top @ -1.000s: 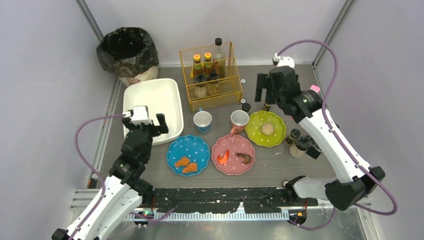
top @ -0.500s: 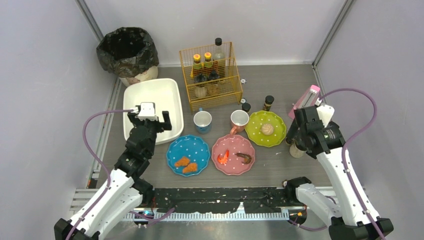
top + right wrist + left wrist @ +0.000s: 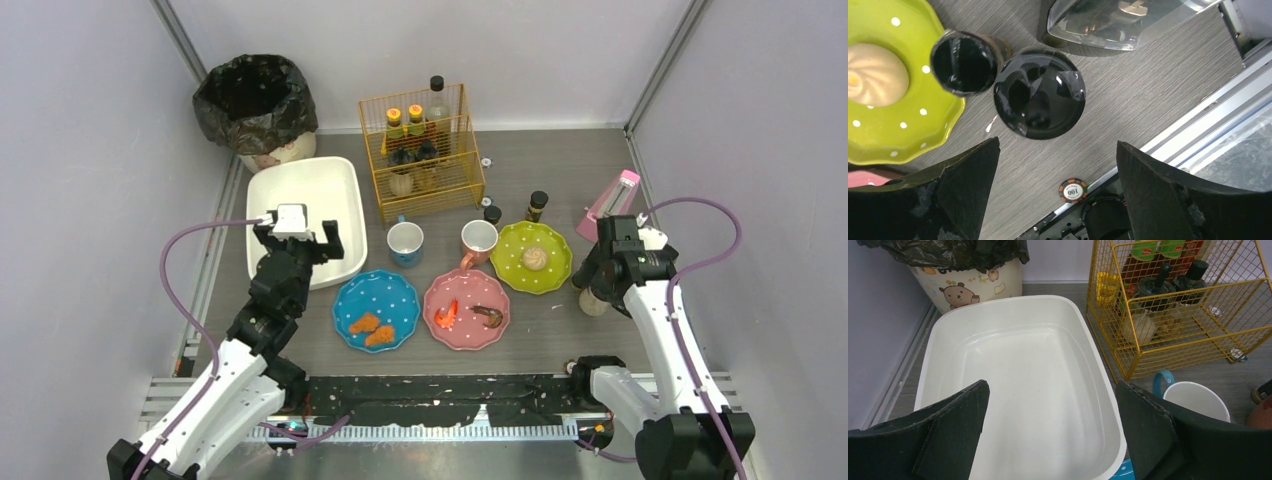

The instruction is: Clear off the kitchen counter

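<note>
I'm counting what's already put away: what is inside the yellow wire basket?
The basket holds two yellow-capped bottles, a tall black-capped bottle and two dark-topped bottles in front. They overlap, so anything standing behind them is hidden.

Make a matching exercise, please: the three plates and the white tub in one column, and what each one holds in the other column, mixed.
Column one:
1. blue plate
2. pink plate
3. green plate
4. white tub

Column two:
A. a pale bun
B. nothing
C. two orange pieces
D. a red piece and a brown piece

Pairs: 1-C, 2-D, 3-A, 4-B.
</note>
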Controlling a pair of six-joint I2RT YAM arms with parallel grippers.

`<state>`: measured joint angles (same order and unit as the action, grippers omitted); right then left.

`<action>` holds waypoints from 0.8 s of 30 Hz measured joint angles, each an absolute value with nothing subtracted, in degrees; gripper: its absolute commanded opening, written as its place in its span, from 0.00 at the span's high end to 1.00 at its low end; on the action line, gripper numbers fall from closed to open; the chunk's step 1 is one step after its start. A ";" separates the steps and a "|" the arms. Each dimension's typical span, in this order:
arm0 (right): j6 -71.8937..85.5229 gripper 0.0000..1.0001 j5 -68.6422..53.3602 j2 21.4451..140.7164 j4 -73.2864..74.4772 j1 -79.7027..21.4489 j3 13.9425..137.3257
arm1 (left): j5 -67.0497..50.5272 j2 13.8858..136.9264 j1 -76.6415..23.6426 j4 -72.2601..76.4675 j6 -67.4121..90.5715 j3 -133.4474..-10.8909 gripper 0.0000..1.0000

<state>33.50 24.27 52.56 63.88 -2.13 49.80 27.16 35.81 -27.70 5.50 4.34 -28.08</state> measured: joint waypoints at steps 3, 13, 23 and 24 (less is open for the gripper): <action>33.21 0.10 22.50 54.11 61.28 1.32 48.38 | 27.18 34.98 -27.70 5.52 4.51 -28.08 0.00; 29.78 0.14 18.61 58.28 51.90 7.27 46.65 | 27.42 33.71 -27.70 5.52 4.49 -28.08 0.00; 26.68 0.34 16.03 59.37 46.54 7.62 44.38 | 27.42 33.61 -27.70 5.52 4.45 -28.08 0.01; 26.48 0.39 15.99 59.40 46.22 7.62 44.23 | 27.42 33.61 -27.70 5.52 4.45 -28.08 0.01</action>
